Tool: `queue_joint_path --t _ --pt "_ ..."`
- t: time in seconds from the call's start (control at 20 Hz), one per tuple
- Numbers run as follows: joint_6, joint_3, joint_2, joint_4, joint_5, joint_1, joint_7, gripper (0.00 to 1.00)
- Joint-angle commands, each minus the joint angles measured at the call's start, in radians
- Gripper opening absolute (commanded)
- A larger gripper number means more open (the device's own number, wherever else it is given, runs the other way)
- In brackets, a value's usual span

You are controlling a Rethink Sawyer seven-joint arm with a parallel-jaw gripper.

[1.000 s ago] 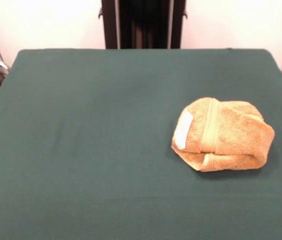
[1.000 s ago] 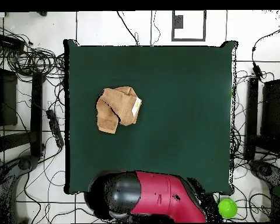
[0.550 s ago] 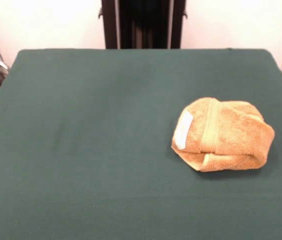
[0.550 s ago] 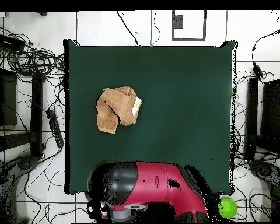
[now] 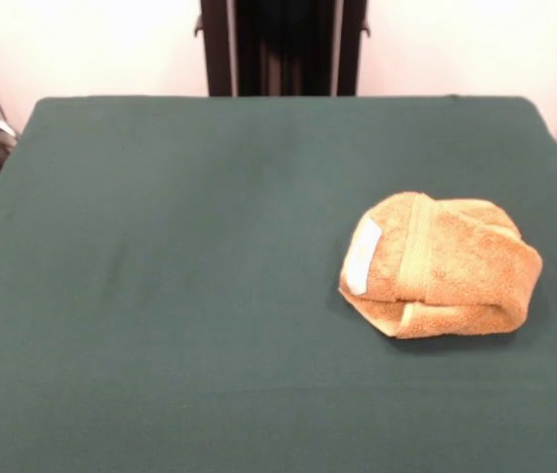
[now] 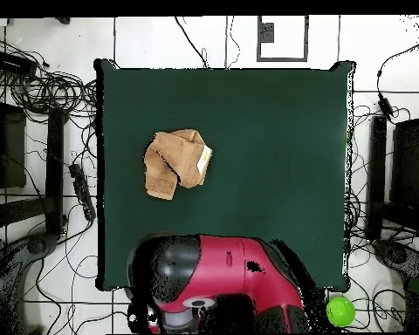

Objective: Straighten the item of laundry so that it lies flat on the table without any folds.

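Towel (image 5: 440,265) bunched, folded over itself on green table (image 5: 179,296); label (image 5: 362,255) showing.

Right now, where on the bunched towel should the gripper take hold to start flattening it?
Probably the top folded flap of the towel, on the side away from the white label, coming from above. That layer lies doubled over the rest, so lifting it outward should unfold it.

golden-orange terry towel (image 5: 441,266) with a paler woven border band (image 5: 416,248) and a white rectangular label (image 5: 362,255); dark green cloth-topped desk (image 5: 179,276); red and black arm (image 6: 222,279); bright green ball (image 6: 340,311).
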Motion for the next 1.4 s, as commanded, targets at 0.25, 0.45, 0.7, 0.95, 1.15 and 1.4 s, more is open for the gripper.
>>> queue_joint_path --t 0.25,0.45,0.7,0.95,1.15,1.4 --pt "-0.09 0.056 0.141 0.014 -0.001 0.055 0.074 1.0" --pt "-0.164 0.035 0.176 0.027 0.02 0.074 0.106 1.0" --pt "-0.242 0.032 0.237 0.029 0.072 0.137 0.158 1.0" --pt "-0.301 0.051 0.251 0.042 0.149 0.211 0.17 1.0" --pt "-0.37 0.061 0.274 0.053 0.232 0.267 0.175 1.0" --pt "-0.442 0.059 0.335 0.025 0.274 0.329 0.188 1.0"
